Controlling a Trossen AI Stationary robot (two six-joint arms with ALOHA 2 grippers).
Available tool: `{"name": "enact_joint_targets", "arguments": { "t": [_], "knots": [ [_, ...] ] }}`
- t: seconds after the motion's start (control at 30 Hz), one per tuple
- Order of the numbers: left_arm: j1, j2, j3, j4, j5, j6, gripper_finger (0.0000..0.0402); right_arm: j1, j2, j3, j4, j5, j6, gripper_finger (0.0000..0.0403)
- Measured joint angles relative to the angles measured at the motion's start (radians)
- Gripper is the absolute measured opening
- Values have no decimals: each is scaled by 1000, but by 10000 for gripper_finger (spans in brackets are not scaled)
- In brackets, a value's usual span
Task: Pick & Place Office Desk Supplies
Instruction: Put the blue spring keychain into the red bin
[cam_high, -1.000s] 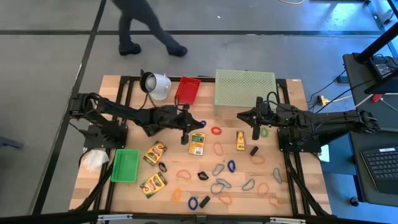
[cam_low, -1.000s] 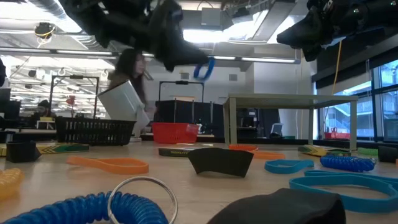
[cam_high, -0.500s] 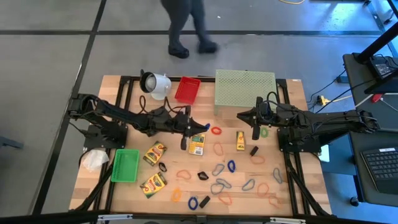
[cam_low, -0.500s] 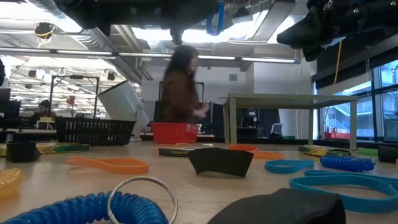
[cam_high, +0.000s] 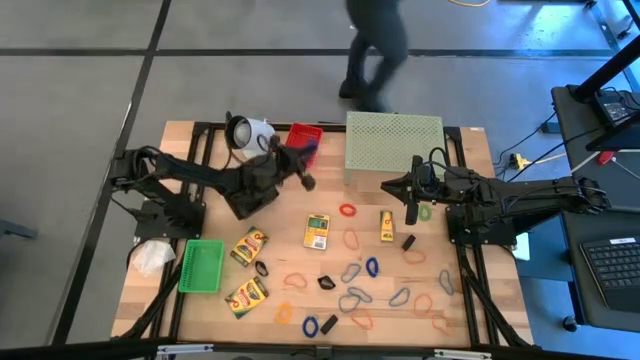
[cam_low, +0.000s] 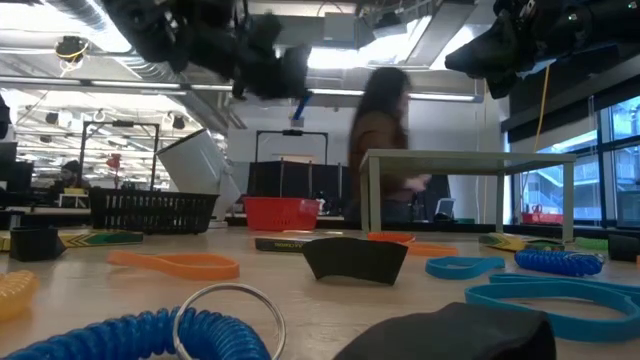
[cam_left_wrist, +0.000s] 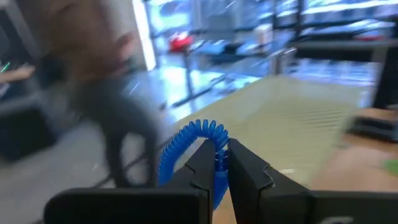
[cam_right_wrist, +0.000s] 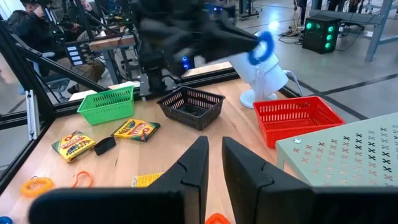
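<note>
Passing behind the wooden table (cam_high: 140, 300); a person (cam_high: 372, 45).

Robotics lab or workshop floor in an open industrial hall

A pale wooden surface (cam_high: 490, 300) in a black metal frame stands on grey concrete floor (cam_high: 80, 90) marked with dark lines, with two dark robot arms mounted at its sides. Exposed ceiling ducts (cam_low: 60, 20) and strip lights hang overhead, a laptop (cam_high: 612, 268) sits on a side desk, further workbenches with gear fill the background, and a person in dark clothes (cam_high: 372, 45) walks past.
</note>
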Motion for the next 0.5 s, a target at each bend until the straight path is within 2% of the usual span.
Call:
{"name": "enact_joint_targets", "arguments": {
  "t": [0.27,0.5],
  "knots": [
    [200,0,0,-148,88,-202,24,0,0,0,0,69,-1,49],
    [250,0,0,-183,182,-218,24,0,0,0,0,87,-36,49]
  ]
}}
